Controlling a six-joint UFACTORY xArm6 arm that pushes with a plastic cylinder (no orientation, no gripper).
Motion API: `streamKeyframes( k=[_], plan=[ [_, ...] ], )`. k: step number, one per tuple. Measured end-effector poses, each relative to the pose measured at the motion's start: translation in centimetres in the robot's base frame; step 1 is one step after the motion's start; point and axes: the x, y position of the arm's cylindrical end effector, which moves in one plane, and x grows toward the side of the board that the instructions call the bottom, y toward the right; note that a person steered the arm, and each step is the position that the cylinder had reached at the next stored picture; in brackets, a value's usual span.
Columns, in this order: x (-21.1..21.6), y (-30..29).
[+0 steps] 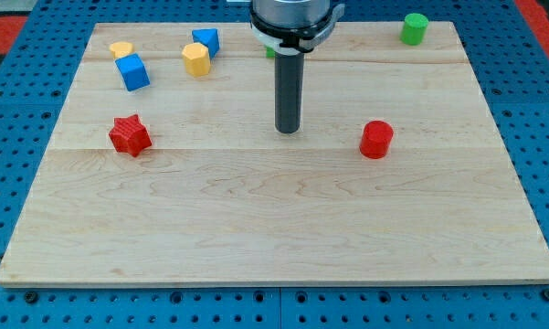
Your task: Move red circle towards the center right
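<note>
Red circle: a short, glossy red cylinder, upright on your table. My tip sits apart from it, toward the view's left. No claw on this arm, so no grasp.

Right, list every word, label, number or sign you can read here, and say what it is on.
None: there is no readable text in this view.
The wooden board, the red circle, the red star and the rod above my tip carry no markings.
</note>
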Motion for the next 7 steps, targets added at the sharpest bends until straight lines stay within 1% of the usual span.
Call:
streamKeyframes(
  k=[1, 3, 5, 6, 7],
  plan=[
    [0.6, 1.2],
    [0.6, 1.5],
    [0.9, 4.5],
    [2.7, 4.8],
    [3.4, 6.9]
  ],
)
